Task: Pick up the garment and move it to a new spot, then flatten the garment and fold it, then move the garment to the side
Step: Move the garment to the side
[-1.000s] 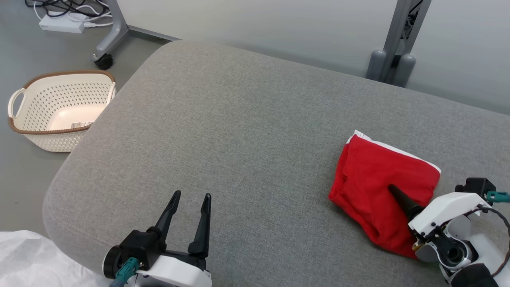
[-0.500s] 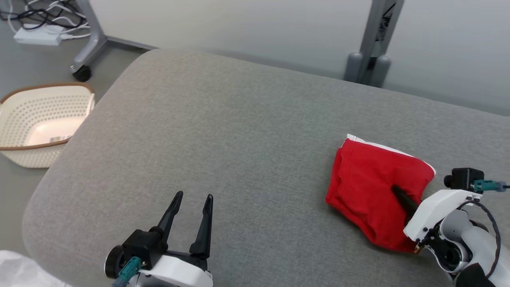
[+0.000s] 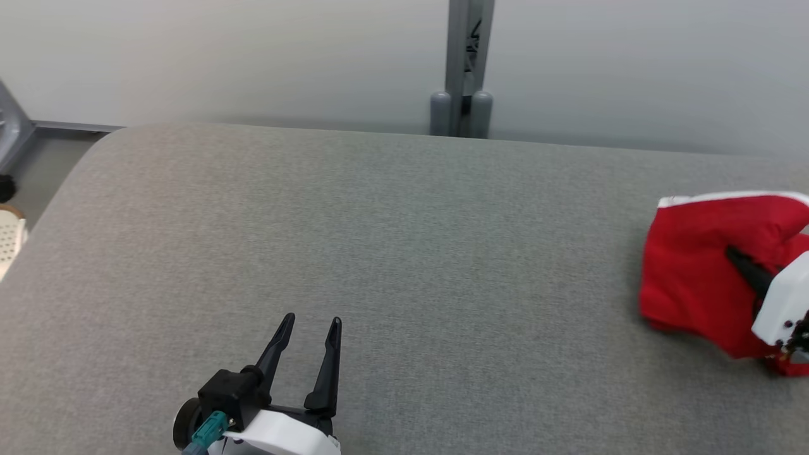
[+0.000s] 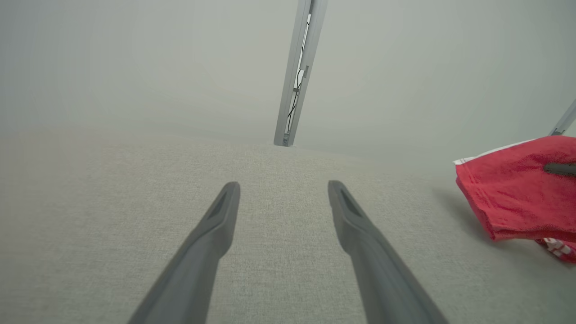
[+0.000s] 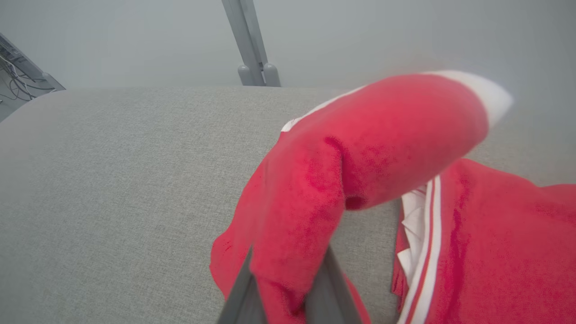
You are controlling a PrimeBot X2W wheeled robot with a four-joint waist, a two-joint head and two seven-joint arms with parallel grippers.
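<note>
A padded grey desk (image 3: 404,240) spreads wide before the robot. The red, white-trimmed garment (image 3: 695,265) sits bundled at the desk's far right, partly raised off the surface. The right tool (image 5: 288,288) is pinching a thick fold of it between both fingers. The left tool (image 3: 313,319) hovers low over bare desk, fingers spread and holding nothing. The garment looks already folded, so this is likely the move to the side. That calls for a firm pinch, a low carry and a flat set-down, so the layers do not spill open.
</note>
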